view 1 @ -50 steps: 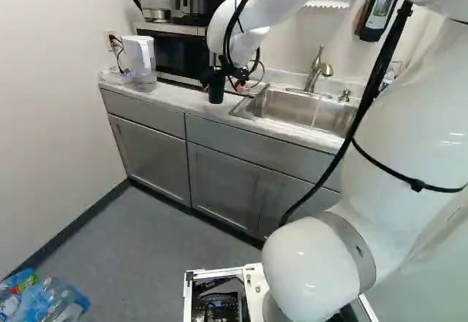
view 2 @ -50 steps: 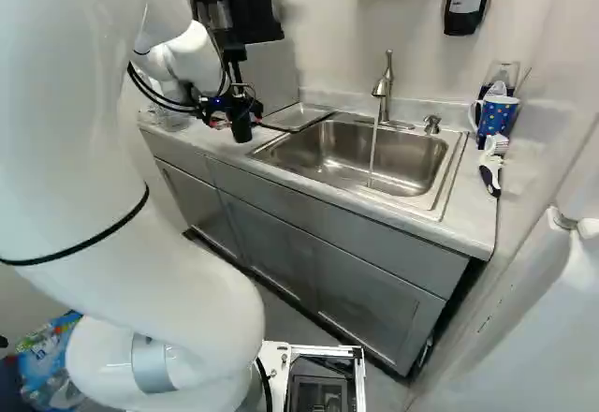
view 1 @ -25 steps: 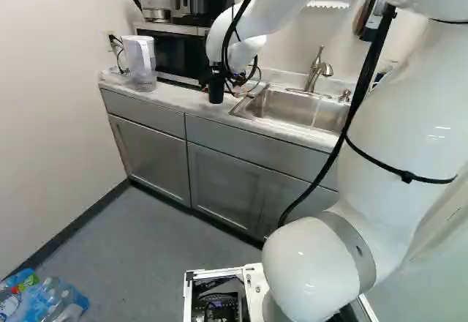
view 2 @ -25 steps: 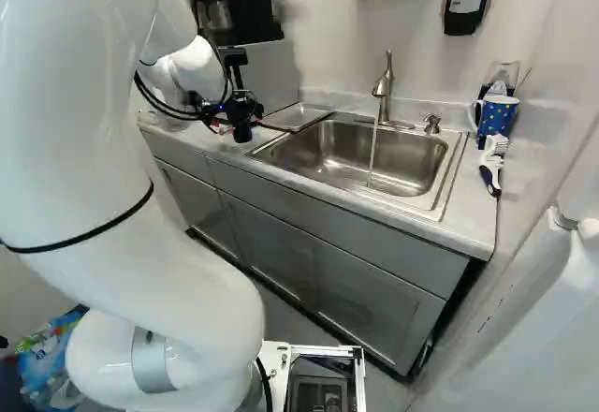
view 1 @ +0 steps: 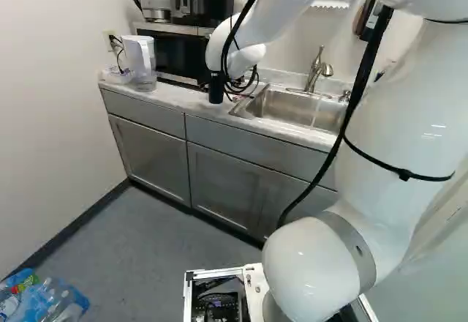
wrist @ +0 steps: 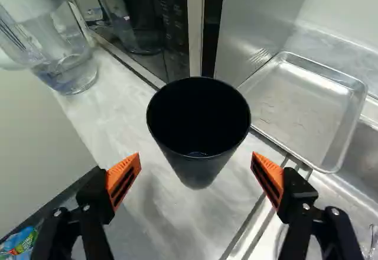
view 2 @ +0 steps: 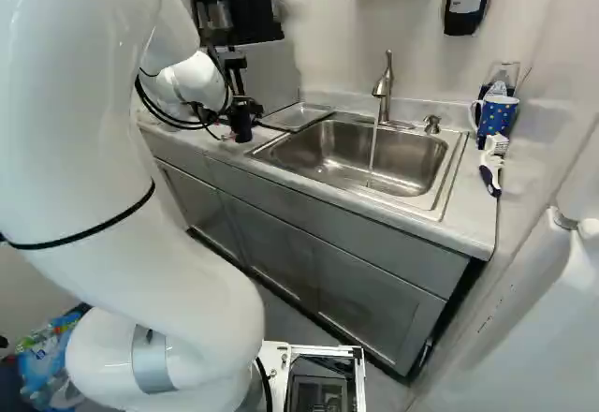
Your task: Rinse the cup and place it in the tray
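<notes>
Pale countertop (wrist: 106, 109), black cup (wrist: 199, 168) mouth up, long axis upright, hand (view 2: 247, 109) spread apart.

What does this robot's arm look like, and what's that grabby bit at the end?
The arm is glossy white and rounded, with a grey ring near its foot, black cables and thin black straps. Its fingers are black with slotted, wedge-shaped orange pads.

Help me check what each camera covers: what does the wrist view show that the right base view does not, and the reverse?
Only the wrist view: the orange finger pads, the inside of the black cup, the microwave's keypad.
Only the right base view: the faucet, the dotted blue mug.
Both: the cup's outside, the metal tray, part of the sink.
</notes>
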Available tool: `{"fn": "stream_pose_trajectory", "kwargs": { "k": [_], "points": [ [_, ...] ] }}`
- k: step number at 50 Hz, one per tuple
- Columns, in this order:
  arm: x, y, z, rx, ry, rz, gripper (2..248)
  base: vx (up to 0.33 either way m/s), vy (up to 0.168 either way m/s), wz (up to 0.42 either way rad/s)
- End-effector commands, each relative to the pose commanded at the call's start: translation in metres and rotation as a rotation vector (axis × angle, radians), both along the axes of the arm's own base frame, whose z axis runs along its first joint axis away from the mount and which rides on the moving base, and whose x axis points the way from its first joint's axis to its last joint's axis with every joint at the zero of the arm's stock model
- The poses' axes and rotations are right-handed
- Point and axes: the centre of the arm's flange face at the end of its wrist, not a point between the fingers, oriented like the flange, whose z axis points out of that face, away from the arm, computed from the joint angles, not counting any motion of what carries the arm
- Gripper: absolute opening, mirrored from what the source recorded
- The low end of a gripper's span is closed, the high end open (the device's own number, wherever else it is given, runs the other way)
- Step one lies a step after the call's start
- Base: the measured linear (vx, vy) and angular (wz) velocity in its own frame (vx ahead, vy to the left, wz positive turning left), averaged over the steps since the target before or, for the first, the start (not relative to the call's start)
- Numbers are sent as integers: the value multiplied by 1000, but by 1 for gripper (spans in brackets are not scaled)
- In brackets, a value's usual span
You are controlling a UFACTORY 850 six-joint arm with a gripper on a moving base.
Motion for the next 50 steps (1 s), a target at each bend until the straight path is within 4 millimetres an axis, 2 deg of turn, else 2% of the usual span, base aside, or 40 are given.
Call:
{"fn": "stream_pose_trajectory", "kwargs": {
  "k": [50],
  "points": [
    [-8,-3,-29,48,-209,-3,247,0,0,0]
  ]
}}
